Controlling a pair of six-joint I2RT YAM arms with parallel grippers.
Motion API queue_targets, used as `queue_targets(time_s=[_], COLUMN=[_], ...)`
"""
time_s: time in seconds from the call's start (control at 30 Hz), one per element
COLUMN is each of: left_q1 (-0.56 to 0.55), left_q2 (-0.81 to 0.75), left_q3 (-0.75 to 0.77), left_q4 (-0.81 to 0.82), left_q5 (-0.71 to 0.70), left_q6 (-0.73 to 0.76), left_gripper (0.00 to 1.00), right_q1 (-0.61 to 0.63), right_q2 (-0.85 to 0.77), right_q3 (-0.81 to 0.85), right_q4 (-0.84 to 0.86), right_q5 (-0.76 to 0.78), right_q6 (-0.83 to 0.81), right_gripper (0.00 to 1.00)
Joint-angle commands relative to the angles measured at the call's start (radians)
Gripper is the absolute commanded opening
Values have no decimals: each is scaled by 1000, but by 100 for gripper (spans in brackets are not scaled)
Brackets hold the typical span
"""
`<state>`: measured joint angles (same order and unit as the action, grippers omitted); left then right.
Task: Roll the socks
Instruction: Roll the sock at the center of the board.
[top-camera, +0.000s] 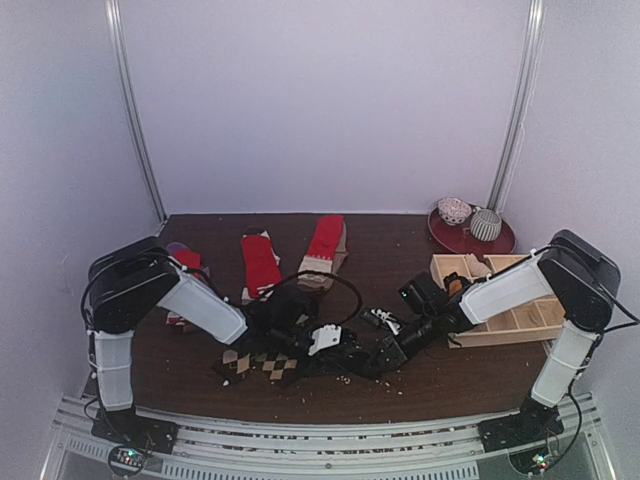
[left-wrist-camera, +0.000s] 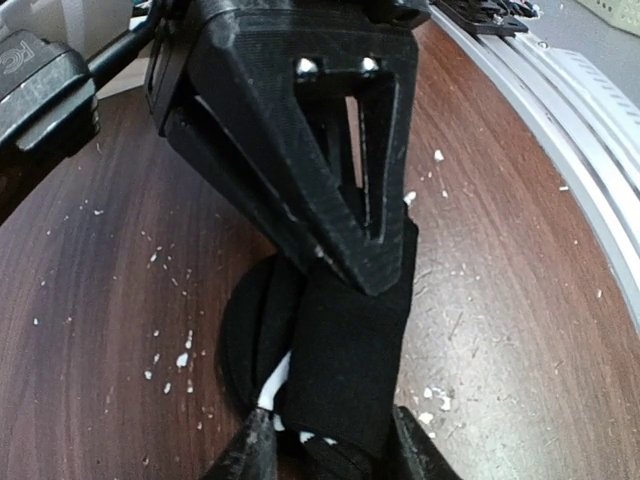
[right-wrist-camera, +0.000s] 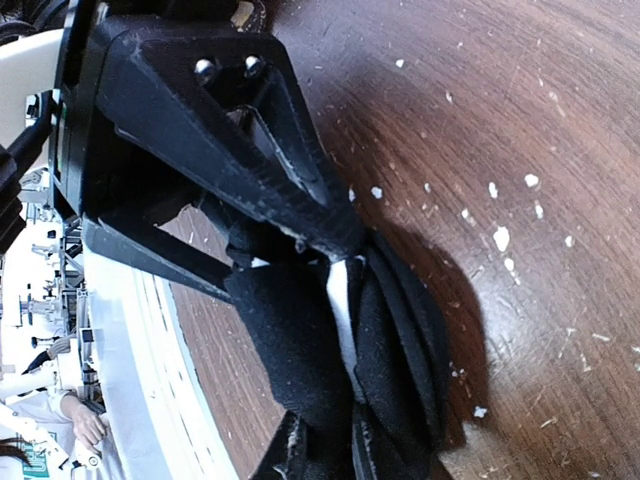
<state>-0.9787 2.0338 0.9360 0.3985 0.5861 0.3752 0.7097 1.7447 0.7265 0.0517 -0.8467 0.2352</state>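
Black knitted cloth is what you have between the two arms. The black sock (left-wrist-camera: 340, 350) lies on the brown surface (left-wrist-camera: 520, 300), near the front edge and about in the middle between left and right. It is folded into a thick bundle, and a thin white stripe shows in it.

The right tool (left-wrist-camera: 350, 270) is clamped on the right part of this bundle, with its two fingers pressed together through the cloth. Your left tool (left-wrist-camera: 330, 455) stands at the left part. Its fingers (left-wrist-camera: 250, 450) are on each side of the fold and close against it, but I cannot tell whether they pinch it or only touch it.

I judge the sock to be very light and fully limp. It will not hold a shape alone, so a roll probably opens where no pressure is on it. The knit is not slippery for the pads, but its layers can slide on each other and stretch when you pull.

Take hold across the whole thickness of the fold, not on one loose layer or the edge. Nothing here is fragile, so a firm squeeze should do no harm.

The argyle sock (top-camera: 255, 365) lies just to the left, and two red socks (top-camera: 260, 262) lie well apart on the far side.
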Motion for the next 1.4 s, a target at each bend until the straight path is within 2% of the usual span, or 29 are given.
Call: queue_targets(time_s=[0.0, 0.23, 0.3, 0.43, 0.63, 0.7, 0.9, 0.97, 1.03, 1.23, 1.37], left_q1=[-6, -6, -6, -6, -6, -6, -6, -6, -6, -6, -6], left_q2=[-67, -97, -87, -38, -6, 10, 41, 49, 67, 96, 115], left_q3=[-1, -3, 1, 36, 57, 78, 110, 125, 141, 112, 134], left_q4=[-8, 4, 6, -28, -8, -20, -33, -48, -76, -120, -227], left_q5=[51, 87, 91, 100, 99, 94, 94, 84, 73, -3, -66], left_q6=[-16, -16, -16, -11, -24, -28, -50, -67, -81, -151, -214], left_gripper=[43, 53, 53, 47, 46, 44, 27, 17, 2, 0, 0], right_q1=[-6, -6, -6, -6, -6, -6, -6, -6, -6, -6, -6], right_q2=[45, 52, 53, 59, 67, 66, 62, 65, 62, 49, 1], right_q3=[-45, -36, -33, -30, -30, -31, -29, -32, -35, -37, -15], right_q4=[-138, -155, -154, -157, -161, -162, -163, -154, -144, -122, -127], right_q5=[58, 55, 54, 48, 40, 40, 40, 38, 36, 37, 74], right_q6=[-4, -10, -10, -11, -14, -14, -16, -12, -8, 1, -6], right_gripper=[15, 15, 15, 15, 15, 15, 15, 15, 15, 16, 20])
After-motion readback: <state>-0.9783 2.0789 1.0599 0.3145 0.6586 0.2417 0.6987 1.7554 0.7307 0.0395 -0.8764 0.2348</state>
